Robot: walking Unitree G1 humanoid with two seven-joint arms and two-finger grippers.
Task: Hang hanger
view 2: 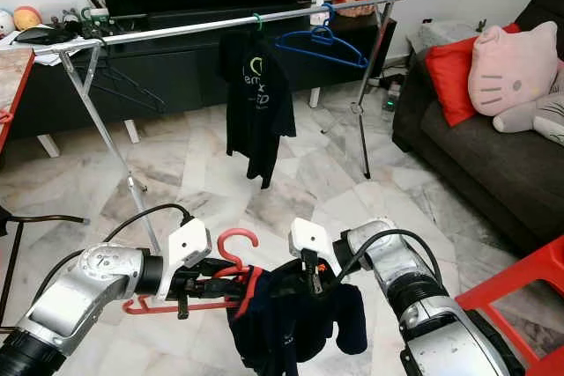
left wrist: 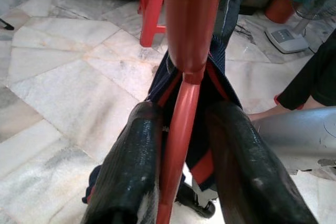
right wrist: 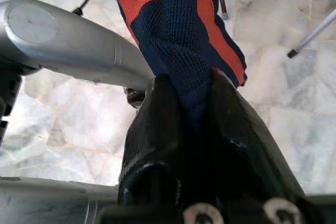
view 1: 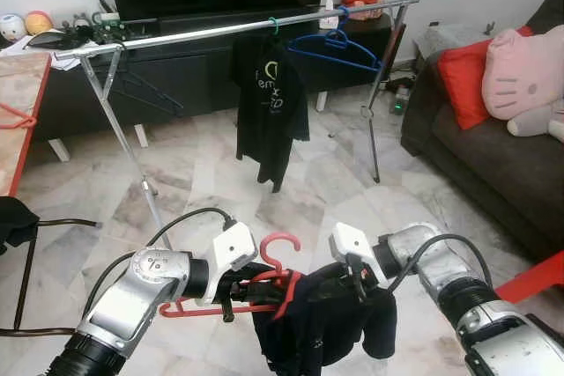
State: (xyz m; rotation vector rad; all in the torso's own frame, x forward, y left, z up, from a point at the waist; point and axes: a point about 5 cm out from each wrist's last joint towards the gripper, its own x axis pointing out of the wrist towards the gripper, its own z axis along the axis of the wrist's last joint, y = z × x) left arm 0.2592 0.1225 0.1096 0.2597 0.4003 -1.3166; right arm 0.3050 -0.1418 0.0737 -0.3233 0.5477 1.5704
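Note:
A red plastic hanger point(view 1: 280, 237) sits low in front of me, and a navy garment with an orange-red stripe point(view 1: 308, 328) droops from it. My left gripper point(view 1: 254, 286) is open around the hanger's neck; in the left wrist view the red stem point(left wrist: 178, 129) runs between the two black fingers point(left wrist: 131, 171). My right gripper point(view 1: 354, 284) is shut on the garment, whose knit point(right wrist: 178, 24) is pinched in its jaws. Ahead stands a silver clothes rail point(view 1: 220, 31), well beyond both grippers.
On the rail hang a black T-shirt point(view 1: 271, 103) and a bare blue hanger point(view 1: 339, 46). A dark TV cabinet point(view 1: 194, 77) stands behind the rack. To the right is a sofa point(view 1: 493, 165) with a red cushion, and a red stool point(view 1: 533, 279) is near my right arm. A table edge point(view 1: 22, 121) lies to the left.

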